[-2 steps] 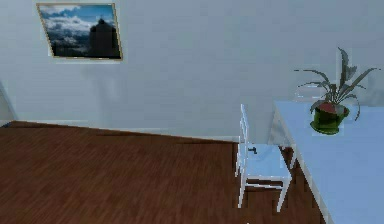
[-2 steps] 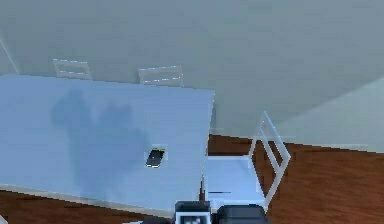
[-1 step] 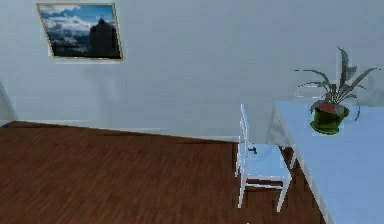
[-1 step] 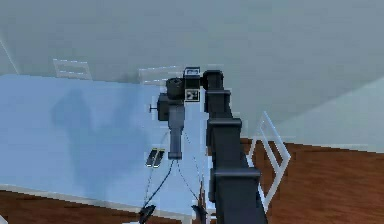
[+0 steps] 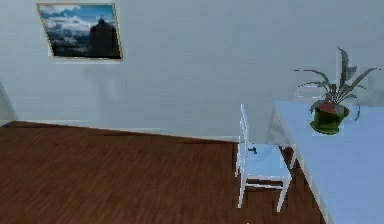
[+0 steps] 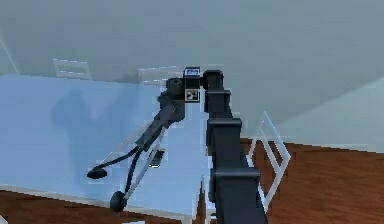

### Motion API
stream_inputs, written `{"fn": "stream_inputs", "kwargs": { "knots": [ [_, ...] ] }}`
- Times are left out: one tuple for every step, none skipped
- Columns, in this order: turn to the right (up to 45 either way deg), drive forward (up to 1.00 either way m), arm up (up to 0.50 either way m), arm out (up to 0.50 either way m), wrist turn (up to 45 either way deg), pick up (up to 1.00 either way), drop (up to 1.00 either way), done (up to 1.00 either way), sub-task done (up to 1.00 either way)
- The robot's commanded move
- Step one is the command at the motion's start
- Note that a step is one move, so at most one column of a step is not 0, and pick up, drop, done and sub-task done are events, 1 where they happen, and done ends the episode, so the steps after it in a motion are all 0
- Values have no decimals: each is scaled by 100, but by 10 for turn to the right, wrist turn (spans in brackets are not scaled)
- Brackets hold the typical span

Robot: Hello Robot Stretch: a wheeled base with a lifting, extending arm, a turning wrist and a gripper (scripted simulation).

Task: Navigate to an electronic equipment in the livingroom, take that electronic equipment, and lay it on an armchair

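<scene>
Arm [image 6: 228, 150] reaches across the pale blue table [image 6: 60, 120], with the gripper [image 6: 108, 187] seen against the tabletop.
A small grey flat object [image 6: 155, 159] lies on the table near the fingers [image 6: 98, 173]; cannot tell the fingers' state or whether they hold anything. Potted plant [image 5: 330, 100] on the table, white chair [image 5: 262, 160] at its edge, framed picture [image 5: 80, 32] on the wall beyond.

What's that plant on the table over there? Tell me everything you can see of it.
The potted plant stands upright on the pale blue table, near its far end. The pot is round, glossy and green, with a dark reddish patch at its top. Long, narrow, grey-green leaves arch up and outward from it, some drooping at the tips. Only the tabletop touches it; the white chair stands apart, at the table's side.
</scene>
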Motion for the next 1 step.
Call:
{"fn": "stream_inputs", "kwargs": {
  "knots": [
    [0,0,0,0,450,0,0,0,0]
  ]
}}
